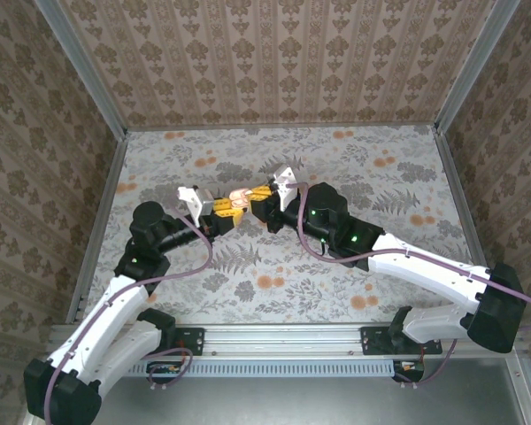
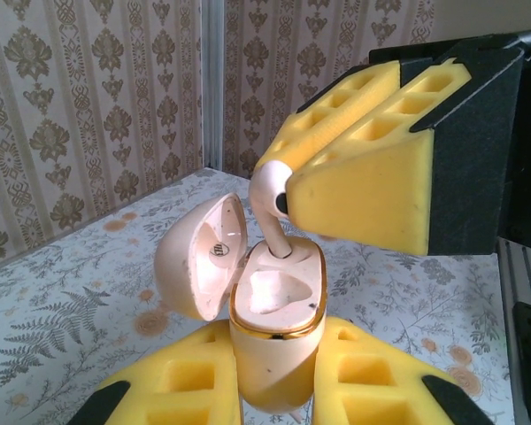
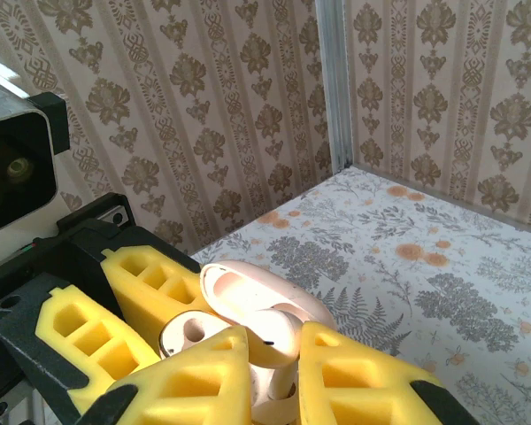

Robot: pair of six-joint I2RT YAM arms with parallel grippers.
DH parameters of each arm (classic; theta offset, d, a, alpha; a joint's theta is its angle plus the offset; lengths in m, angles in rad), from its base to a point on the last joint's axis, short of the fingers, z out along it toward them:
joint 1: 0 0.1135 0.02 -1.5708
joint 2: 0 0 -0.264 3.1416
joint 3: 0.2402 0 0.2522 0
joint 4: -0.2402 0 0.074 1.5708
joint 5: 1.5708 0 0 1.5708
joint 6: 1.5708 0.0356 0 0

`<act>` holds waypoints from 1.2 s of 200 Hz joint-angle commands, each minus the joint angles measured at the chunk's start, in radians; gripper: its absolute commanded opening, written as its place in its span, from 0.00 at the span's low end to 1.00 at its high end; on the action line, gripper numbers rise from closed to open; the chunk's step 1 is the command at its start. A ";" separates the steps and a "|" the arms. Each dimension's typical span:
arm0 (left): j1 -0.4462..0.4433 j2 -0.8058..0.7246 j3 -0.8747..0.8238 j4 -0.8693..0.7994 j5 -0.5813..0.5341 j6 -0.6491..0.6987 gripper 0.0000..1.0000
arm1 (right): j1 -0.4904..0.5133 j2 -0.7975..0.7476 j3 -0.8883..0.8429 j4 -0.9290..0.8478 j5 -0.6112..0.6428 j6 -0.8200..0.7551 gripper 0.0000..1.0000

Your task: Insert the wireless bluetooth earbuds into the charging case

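My left gripper (image 2: 279, 394) is shut on the cream, gold-rimmed charging case (image 2: 279, 341) and holds it upright above the table with its lid (image 2: 199, 257) swung open to the left. My right gripper (image 3: 274, 345) is shut on a cream earbud (image 3: 283, 332). In the left wrist view the earbud (image 2: 270, 190) sticks out of the right gripper's yellow pads (image 2: 363, 186), and its stem reaches down into the case's far socket. The near socket (image 2: 270, 292) is bare. From above, both grippers meet at the case (image 1: 240, 198), left gripper (image 1: 221, 206) and right gripper (image 1: 265, 197).
The floral table (image 1: 283, 266) is boxed in by wallpapered walls (image 1: 274, 53) with aluminium corner posts (image 1: 84, 66). A metal rail (image 1: 283, 336) runs along the near edge between the arm bases.
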 commanded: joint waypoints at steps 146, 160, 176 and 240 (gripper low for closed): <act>-0.010 -0.069 -0.110 0.393 -0.021 -0.008 0.00 | 0.063 -0.050 -0.080 0.061 0.016 -0.030 0.14; -0.010 -0.069 -0.117 0.394 -0.015 0.013 0.00 | 0.064 -0.057 -0.081 0.072 0.026 -0.025 0.14; -0.041 -0.069 -0.121 0.391 -0.015 0.032 0.00 | 0.064 -0.069 -0.083 0.087 0.043 -0.017 0.14; -0.054 -0.071 -0.130 0.359 -0.015 0.082 0.00 | 0.064 -0.118 -0.077 0.109 0.076 -0.021 0.15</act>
